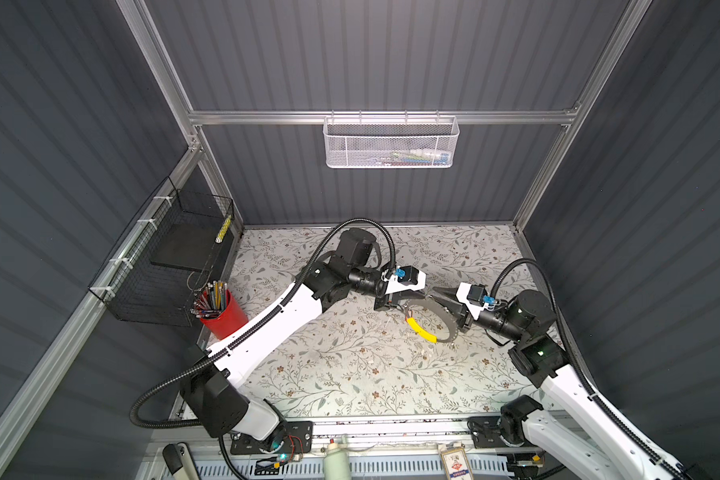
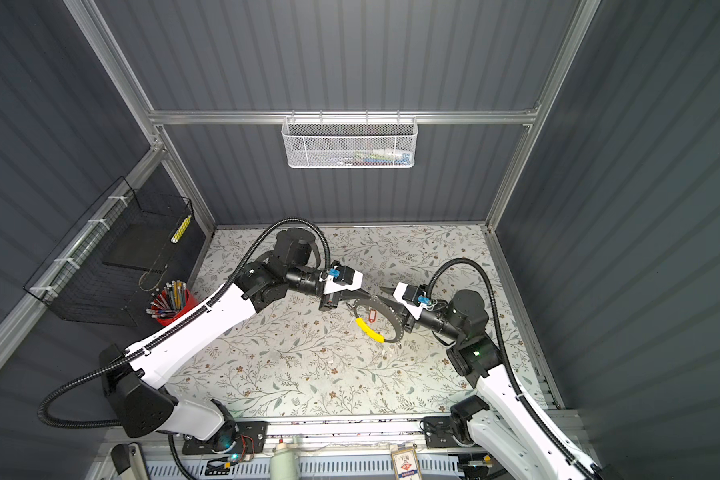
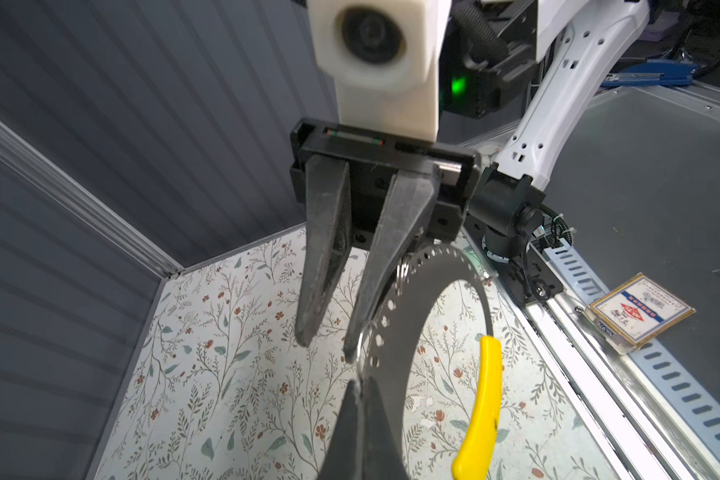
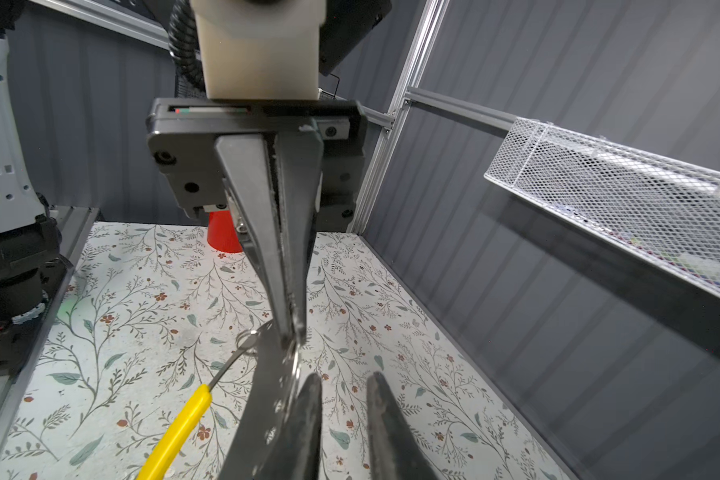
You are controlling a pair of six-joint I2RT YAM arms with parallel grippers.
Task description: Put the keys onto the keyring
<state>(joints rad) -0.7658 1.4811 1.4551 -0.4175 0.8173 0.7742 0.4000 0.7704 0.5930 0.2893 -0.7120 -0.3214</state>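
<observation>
The keyring (image 1: 449,326) (image 2: 398,325) is a flat grey hoop pierced with small holes, held tilted above the floral table, with a yellow segment (image 1: 420,331) (image 3: 481,407) on its near side. My left gripper (image 3: 360,384) (image 1: 424,295) is shut on the hoop's band (image 3: 395,332). My right gripper (image 4: 346,378) (image 1: 436,291) is open beside the band (image 4: 267,399), with nothing between its fingers. Of the keys, only a red tag (image 2: 371,314) shows inside the hoop in a top view. Small split rings (image 4: 248,338) hang at the band's edge.
A red cup of pencils (image 1: 225,318) stands at the table's left edge beside a black wire basket (image 1: 171,266). A white mesh basket (image 1: 391,143) hangs on the back wall. A small printed box (image 3: 641,309) lies on the front rail.
</observation>
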